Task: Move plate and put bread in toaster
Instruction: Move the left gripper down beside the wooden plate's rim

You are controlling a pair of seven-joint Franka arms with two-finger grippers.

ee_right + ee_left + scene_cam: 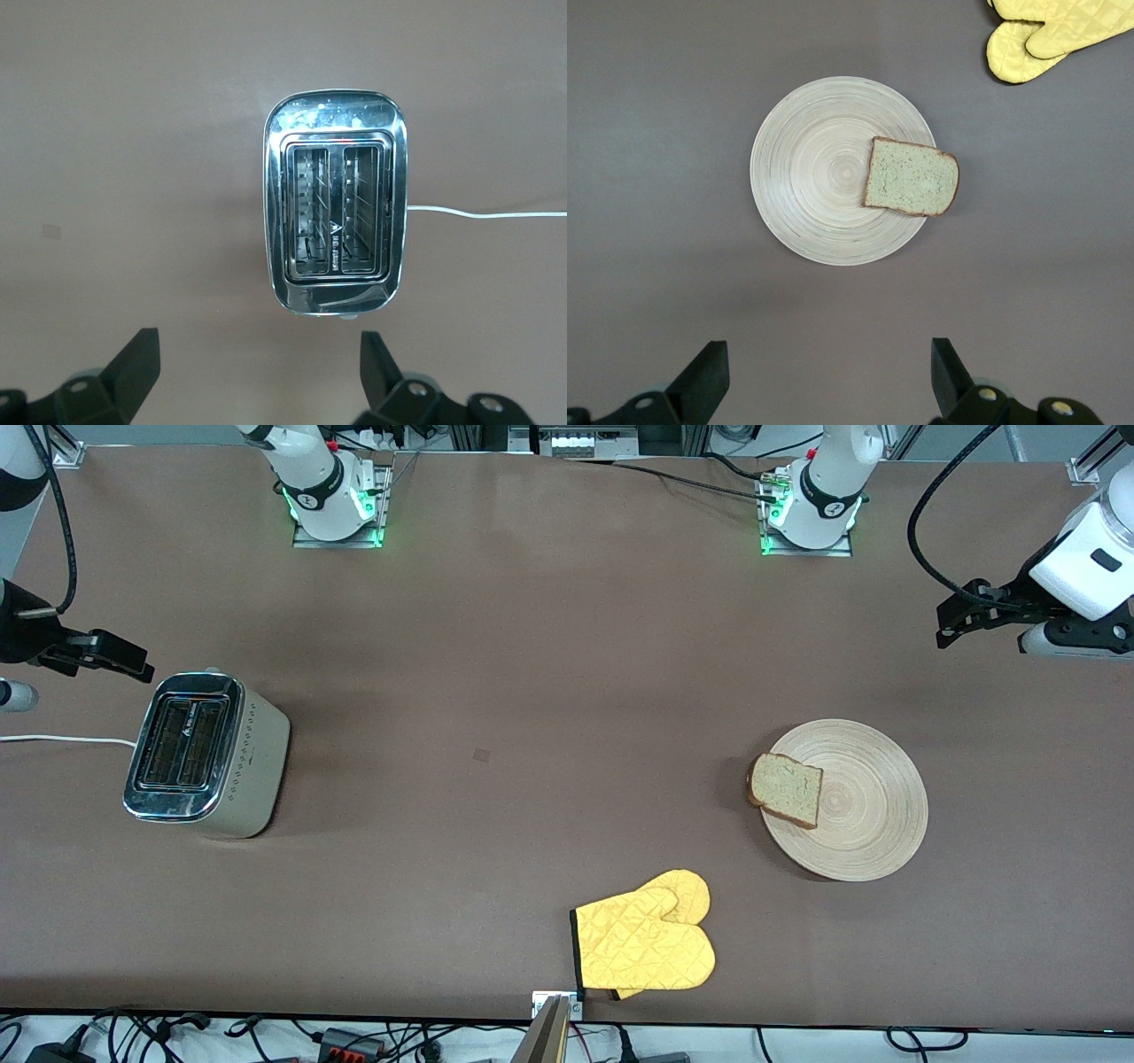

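The light-wood plate lies toward the left arm's end of the table. The bread lies flat on its rim on the side toward the right arm's end, slightly overhanging. Both also show in the left wrist view: plate, bread. The beige toaster with chrome top stands toward the right arm's end, with both slots empty in the right wrist view. My left gripper is open and empty, up in the air over bare table near the plate. My right gripper is open and empty, up beside the toaster.
A pair of yellow oven mitts lies near the table's front edge, nearer the front camera than the plate, also in the left wrist view. The toaster's white cord runs off the table's end. The brown table spans between toaster and plate.
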